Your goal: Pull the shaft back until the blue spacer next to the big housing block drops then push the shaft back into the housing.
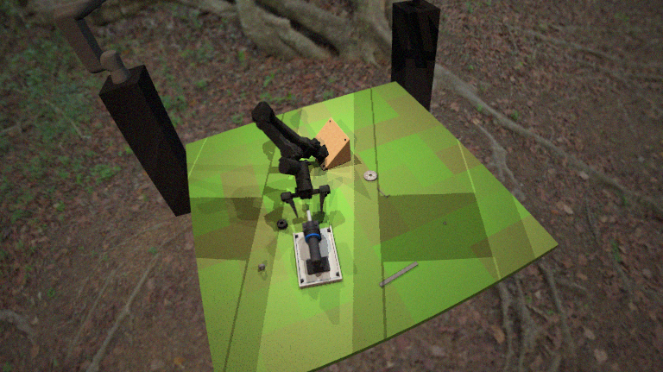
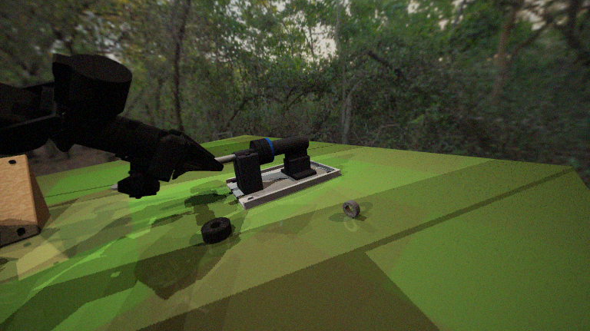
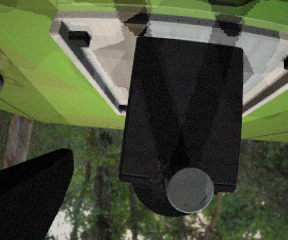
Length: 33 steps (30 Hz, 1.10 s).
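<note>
The grey shaft [image 1: 308,216] [image 2: 227,159] [image 3: 190,190] sticks out of the black post [image 2: 247,173] [image 3: 184,110] at the near end of the white base tray [image 1: 297,265] [image 2: 289,190]. Behind the post, black spacers [image 2: 260,150] and the blue spacer [image 1: 312,236] [image 2: 270,147] sit in line, the blue one against the long dark cylinder of the housing [image 1: 314,251] [image 2: 290,145]. The number of black spacers is unclear. My gripper [image 1: 308,214] [image 2: 220,165] is open, with its fingers apart on either side of the shaft's free end and nothing held. In the wrist view the shaft end lies between them.
A black ring [image 1: 281,228] [image 2: 216,234] and a small grey ring [image 1: 262,267] [image 2: 356,210] lie left of the tray in the top view. An orange wedge [image 1: 334,145] [image 2: 14,196], a pale disc [image 1: 366,175] and a grey bar [image 1: 399,274] also stand or lie on the table.
</note>
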{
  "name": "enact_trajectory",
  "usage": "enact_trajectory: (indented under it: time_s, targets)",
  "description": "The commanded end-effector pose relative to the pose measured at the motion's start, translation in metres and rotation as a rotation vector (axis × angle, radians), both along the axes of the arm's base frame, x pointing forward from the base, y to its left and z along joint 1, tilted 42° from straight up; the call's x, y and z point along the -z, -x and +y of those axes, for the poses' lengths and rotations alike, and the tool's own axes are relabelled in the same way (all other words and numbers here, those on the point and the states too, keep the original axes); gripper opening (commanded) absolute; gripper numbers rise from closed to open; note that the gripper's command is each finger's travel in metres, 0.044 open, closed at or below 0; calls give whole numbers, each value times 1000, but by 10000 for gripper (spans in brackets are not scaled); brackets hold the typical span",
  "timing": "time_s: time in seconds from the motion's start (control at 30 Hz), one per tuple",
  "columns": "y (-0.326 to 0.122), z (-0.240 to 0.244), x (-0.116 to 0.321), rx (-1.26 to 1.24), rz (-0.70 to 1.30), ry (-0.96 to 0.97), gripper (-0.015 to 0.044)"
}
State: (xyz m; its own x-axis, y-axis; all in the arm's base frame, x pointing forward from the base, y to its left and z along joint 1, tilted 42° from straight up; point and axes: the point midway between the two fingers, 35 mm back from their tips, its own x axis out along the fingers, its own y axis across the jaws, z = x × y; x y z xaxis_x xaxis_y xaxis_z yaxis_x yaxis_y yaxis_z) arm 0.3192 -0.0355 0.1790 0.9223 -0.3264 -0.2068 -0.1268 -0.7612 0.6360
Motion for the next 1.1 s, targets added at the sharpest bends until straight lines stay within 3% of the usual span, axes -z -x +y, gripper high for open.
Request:
enact_trajectory:
  time_s: [0.0, 1.07]
  targets:
    - [-6, -1, -2, -5, -7, 2, 440]
    - [-13, -4, 0, -5, -8, 2, 440]
